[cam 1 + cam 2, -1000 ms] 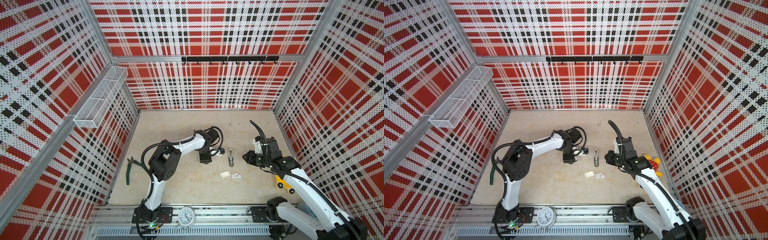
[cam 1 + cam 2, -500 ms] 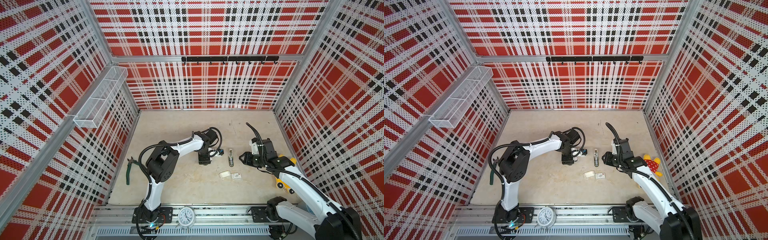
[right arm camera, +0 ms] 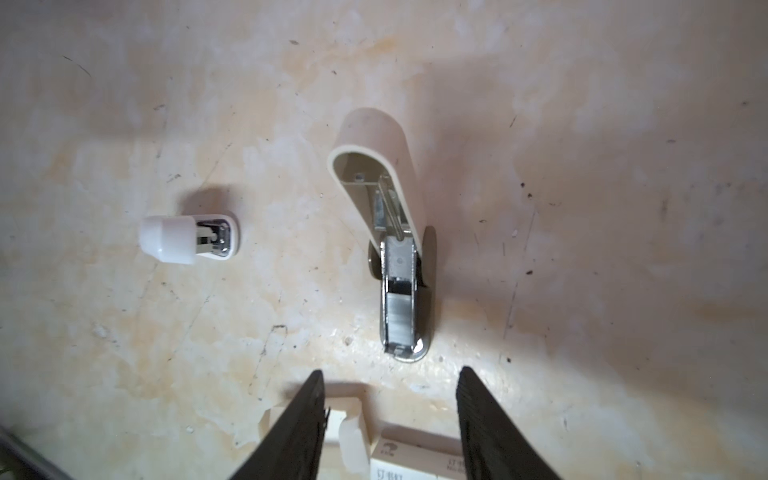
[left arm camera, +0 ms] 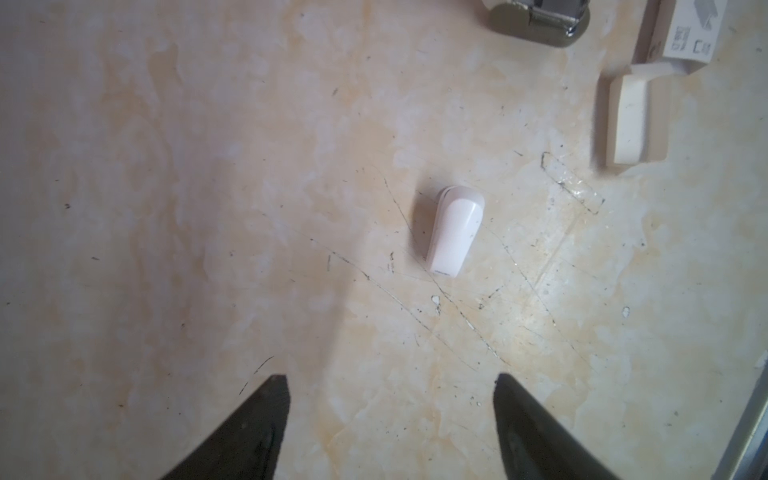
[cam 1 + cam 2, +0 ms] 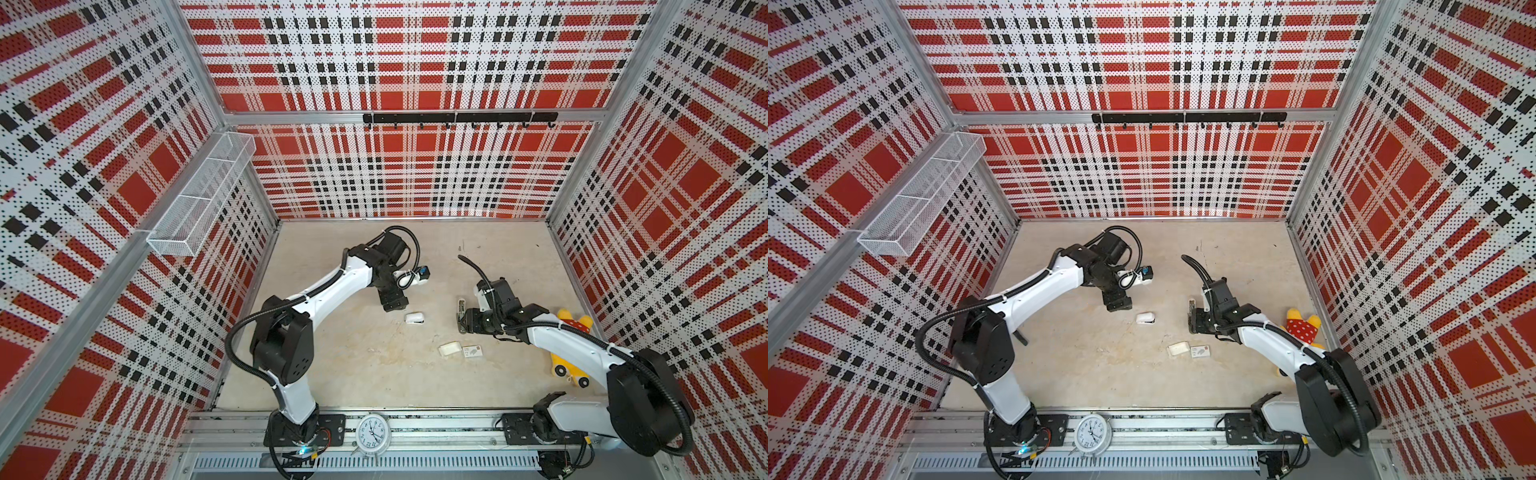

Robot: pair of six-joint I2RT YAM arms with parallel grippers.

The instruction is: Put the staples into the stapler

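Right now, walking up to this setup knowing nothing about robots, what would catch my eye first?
The loud red, black and white plaid walls on three sides hit first. Next, the left arm and right arm, white and black, reach in from the front rail, with a stapler lying lid-open at the right arm's tip. A white alarm clock sits on that rail between their bases.

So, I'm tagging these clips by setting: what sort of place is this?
Most likely a robot test cell, not a home or office: left arm and right arm bolted to a rail, perforated plaid panels walling in the tabletop, and a clock at the front.
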